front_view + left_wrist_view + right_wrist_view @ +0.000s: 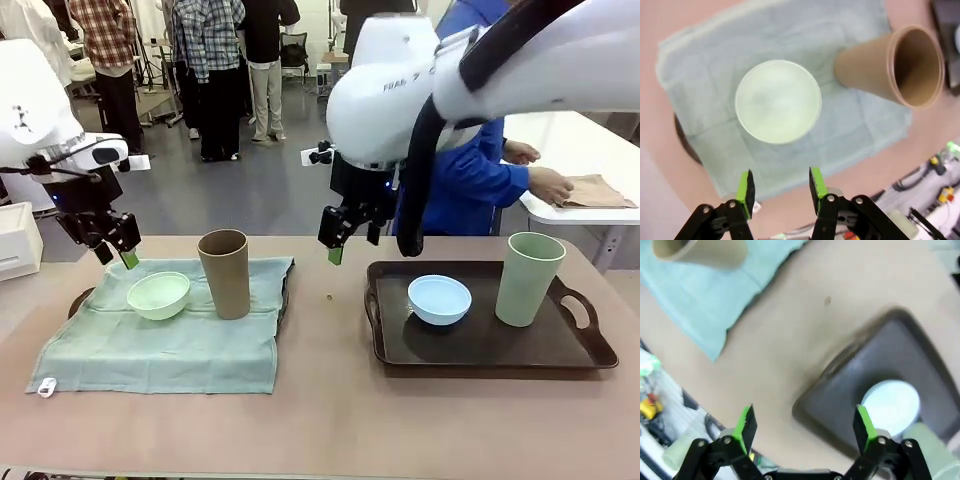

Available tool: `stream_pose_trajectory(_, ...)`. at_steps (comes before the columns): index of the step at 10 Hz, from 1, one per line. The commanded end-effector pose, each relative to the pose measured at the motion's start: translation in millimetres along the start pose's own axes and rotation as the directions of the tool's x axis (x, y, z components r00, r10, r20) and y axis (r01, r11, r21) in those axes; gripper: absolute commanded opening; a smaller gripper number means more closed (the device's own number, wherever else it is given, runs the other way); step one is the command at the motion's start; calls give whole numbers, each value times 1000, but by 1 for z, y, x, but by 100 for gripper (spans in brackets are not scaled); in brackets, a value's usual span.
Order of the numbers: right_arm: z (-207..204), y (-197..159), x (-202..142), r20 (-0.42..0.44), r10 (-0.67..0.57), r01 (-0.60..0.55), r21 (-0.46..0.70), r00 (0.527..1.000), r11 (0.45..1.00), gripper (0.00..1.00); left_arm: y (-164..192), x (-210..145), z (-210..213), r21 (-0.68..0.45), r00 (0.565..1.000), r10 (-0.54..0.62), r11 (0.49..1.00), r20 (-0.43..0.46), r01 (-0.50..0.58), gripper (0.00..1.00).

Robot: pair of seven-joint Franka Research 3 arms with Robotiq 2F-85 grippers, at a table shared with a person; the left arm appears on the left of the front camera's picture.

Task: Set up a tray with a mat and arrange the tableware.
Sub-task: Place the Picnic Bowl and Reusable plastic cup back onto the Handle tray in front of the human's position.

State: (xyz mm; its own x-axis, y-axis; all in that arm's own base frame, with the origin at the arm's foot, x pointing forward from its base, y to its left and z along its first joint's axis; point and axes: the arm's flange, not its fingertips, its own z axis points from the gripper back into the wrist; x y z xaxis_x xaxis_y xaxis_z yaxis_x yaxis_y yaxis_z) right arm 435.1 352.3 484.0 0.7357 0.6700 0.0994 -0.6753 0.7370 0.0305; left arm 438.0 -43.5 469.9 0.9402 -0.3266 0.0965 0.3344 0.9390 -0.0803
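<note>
While both hang parted, the left claw (780, 187) faces the pale green bowl (778, 101) and brown cup (890, 65) on a mat (705, 65) that mostly hides its tray (686, 145); past the right claw (805, 427), a blurred light blue bowl (890, 407) sits in a dark tray (920, 350).

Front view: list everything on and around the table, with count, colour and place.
table: one, pinkish-brown, under everything
left tray: one, dark, left side, mostly under the mat
mat: one, pale teal, spread over the left tray
green bowl: one, pale green, on the mat
brown cup: one, brown, upright on the mat
right tray: one, dark brown, right side
blue bowl: one, light blue, in the right tray
green cup: one, pale green, upright in the right tray
person's hands: two, far right, at a tan cloth
left end effector: one, black with green pads, open, above the mat's far left edge
right end effector: one, same colours, open, above bare table between the trays
</note>
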Motion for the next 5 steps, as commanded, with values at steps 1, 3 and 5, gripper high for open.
stream_pose_trajectory(1, 40, 45, -11, -32, -48, 45, -80, 998, 996, 100, -28, -20, 41, 21, 1000, 16, 1000, 16, -16, 59)
stream_pose_trajectory(3, 73, 71, -30, -72, -143, 129, -170, 987, 977, 100, -43, -23, 89, 103, 995, 40, 994, 88, -49, 59)
stream_pose_trajectory(5, 80, 85, -39, -83, -165, 149, -172, 983, 974, 100, -42, -23, 108, 104, 980, 148, 981, 131, -162, 59)
